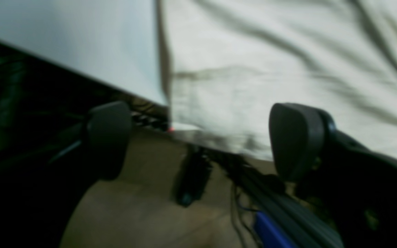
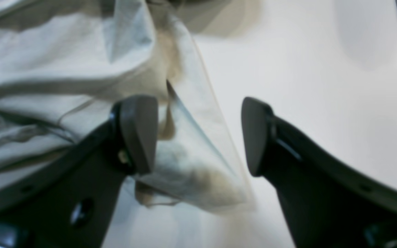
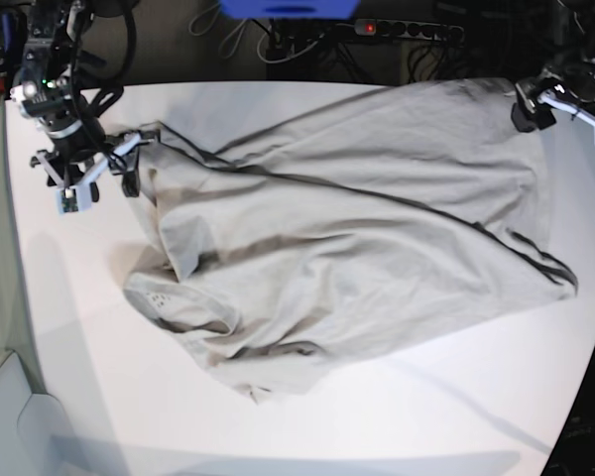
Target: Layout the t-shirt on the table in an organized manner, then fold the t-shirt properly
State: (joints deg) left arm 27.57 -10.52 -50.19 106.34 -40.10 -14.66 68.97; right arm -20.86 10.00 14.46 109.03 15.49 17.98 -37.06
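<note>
**Base view: layout step, both pincers open at opposite shirt edges**

Base view shows the plain light grey-beige cotton t-shirt (image 3: 347, 238) spread across most of the large smooth white worktop (image 3: 456, 397), but not flat yet. There are long diagonal creases through the body, the near-left part is bunched and folded over itself, and one corner sits at the far edge by the left pincer. We judge we're still in the lay-out step; folding hasn't begun.

Pincers:
- Left pincer (image 1: 198, 141): jaws spread wide, nothing between them. In its wrist view the shirt's corner (image 1: 184, 127) sits at the worktop's edge just past the fingertips, apparently not gripped. The frame is blurred, so we can't tell contact.
- Right pincer (image 2: 198, 134): jaws wide apart. A thin flap of the shirt (image 2: 191, 165) lies in the gap, close against one pad and clear of the other. It straddles the cloth without clamping it.

Next move, as we read it: close each pincer on its edge, then pull apart and outward to take out the diagonal creases and open the bunched part. The risk is catching two layers at the folded flap.
</note>
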